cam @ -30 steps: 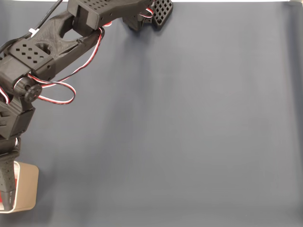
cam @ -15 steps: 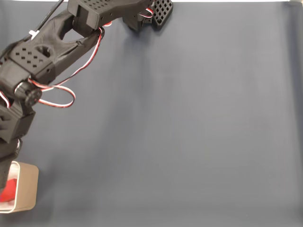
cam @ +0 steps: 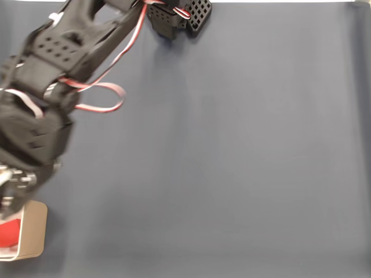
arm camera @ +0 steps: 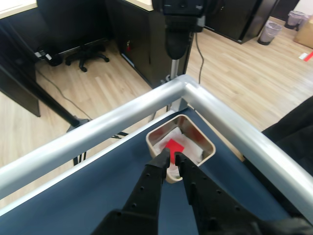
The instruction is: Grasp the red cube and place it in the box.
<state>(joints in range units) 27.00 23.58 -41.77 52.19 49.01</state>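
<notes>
The red cube [arm camera: 174,146] lies inside the tan box [arm camera: 208,145] on its white lining, near the mat's corner. In the wrist view my gripper [arm camera: 172,155] hovers above the box's near wall, its black fingers almost together with only a thin slit between them and nothing held. In the fixed view the box [cam: 36,229] sits at the bottom left edge with the red cube [cam: 9,234] showing inside it. The black arm [cam: 40,116] reaches down the left side, motion-blurred, and covers part of the box.
A dark blue mat [cam: 232,162] covers the table, bare to the right of the arm. An aluminium rail [arm camera: 98,132] frames the table corner just beyond the box. A black perforated part [cam: 197,14] sits at the top edge. Wooden floor lies past the rail.
The arm has swung right and up, now blurred. Its gripper has come off the box, and more of the red cube shows inside.
</notes>
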